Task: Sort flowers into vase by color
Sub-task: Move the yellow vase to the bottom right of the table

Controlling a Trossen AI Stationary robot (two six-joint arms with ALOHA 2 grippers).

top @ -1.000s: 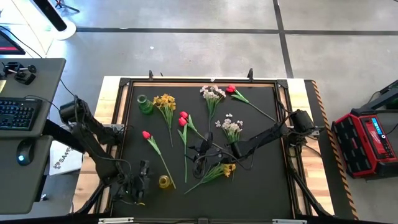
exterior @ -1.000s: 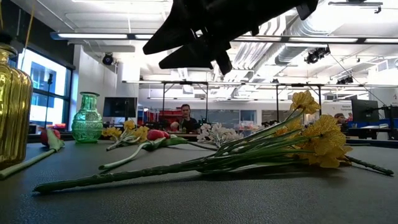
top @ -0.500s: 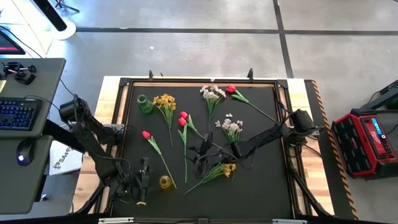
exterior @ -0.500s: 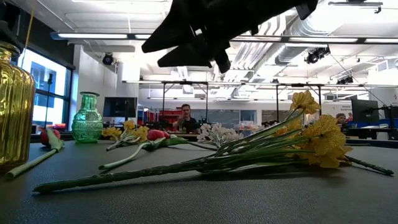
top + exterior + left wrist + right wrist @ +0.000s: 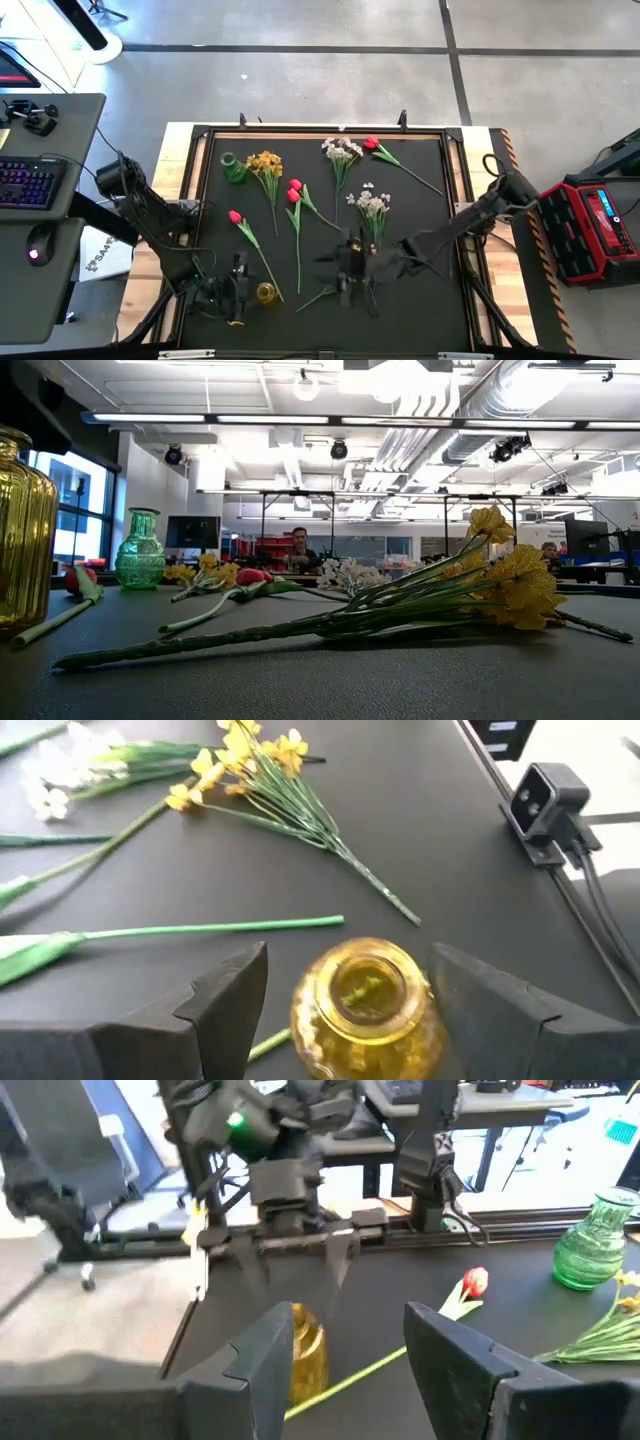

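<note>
The yellow vase [image 5: 265, 292] stands upright near the table's near edge. My left gripper [image 5: 240, 288] is open, with a finger on each side of the vase [image 5: 365, 1005]; no touch shows. My right gripper [image 5: 340, 278] is open and hovers over a yellow spray [image 5: 420, 605] that lies flat, hiding its blossoms from above. The green vase [image 5: 233, 168] stands at the far left, and a second yellow spray [image 5: 265, 162] lies beside it. Four red tulips [image 5: 293, 192] and two whitish sprays [image 5: 372, 203] lie on the mat.
A raised frame [image 5: 460, 200] runs around the black mat. A small camera [image 5: 545, 790] sits at the near edge. A desk with a keyboard [image 5: 25, 185] is to the left and a red case [image 5: 595, 225] to the right. People sit in the room beyond [image 5: 298, 548].
My right arm has swung toward the table's near and right edges, and its gripper now hovers over the lying yellow spray; it has left the top of the low view. My left gripper has edged toward the yellow vase. The flowers have stayed in place.
</note>
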